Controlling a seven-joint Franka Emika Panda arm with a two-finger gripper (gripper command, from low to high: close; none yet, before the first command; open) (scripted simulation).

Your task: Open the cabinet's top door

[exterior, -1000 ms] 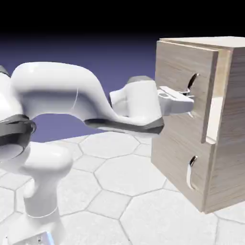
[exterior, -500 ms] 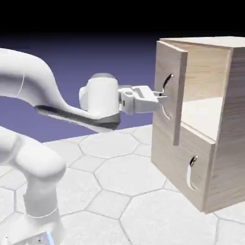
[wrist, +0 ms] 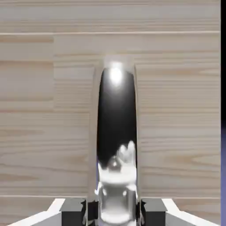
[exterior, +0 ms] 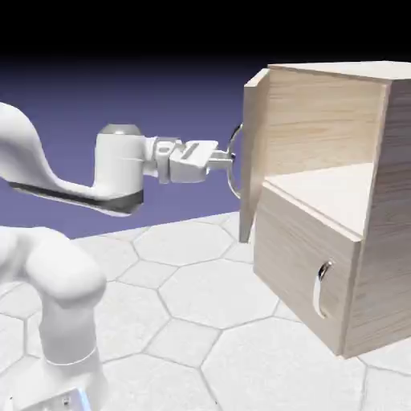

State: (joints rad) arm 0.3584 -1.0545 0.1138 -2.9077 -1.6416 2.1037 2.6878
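Two wood-grain panels front the cabinet [exterior: 337, 193], which fills the right half of the exterior view, standing on the pale hexagon-tiled floor [exterior: 201, 321]. The top door [exterior: 253, 152] has swung well out on hinges along one vertical side and now shows almost edge-on near the upper middle of the frame, with the bare upper compartment open behind it. The lower panel [exterior: 301, 273] sits closed with its own small silver handle.

The gripper [exterior: 225, 163] reaches in from the left of the frame, and its fingers [wrist: 74, 211] are clenched on the door's long curved handle [wrist: 115, 132]. In the hand view that handle runs up the middle of the picture between the two grey tips, dark and mirror-bright, with a highlight near its top.

By its look, the door is a stiff, flat board that will not flex; it should swing as one rigid piece around its hinge line, so the pull has to follow an arc, not a straight line. The handle is the sensible hold: it stands clear of the wood and lies far from the hinge, giving good leverage. Its polished, rounded metal looks slippery, so a grip across the middle of the bow seems safest. The wood itself appears matte, with horizontal grain and plank seams.
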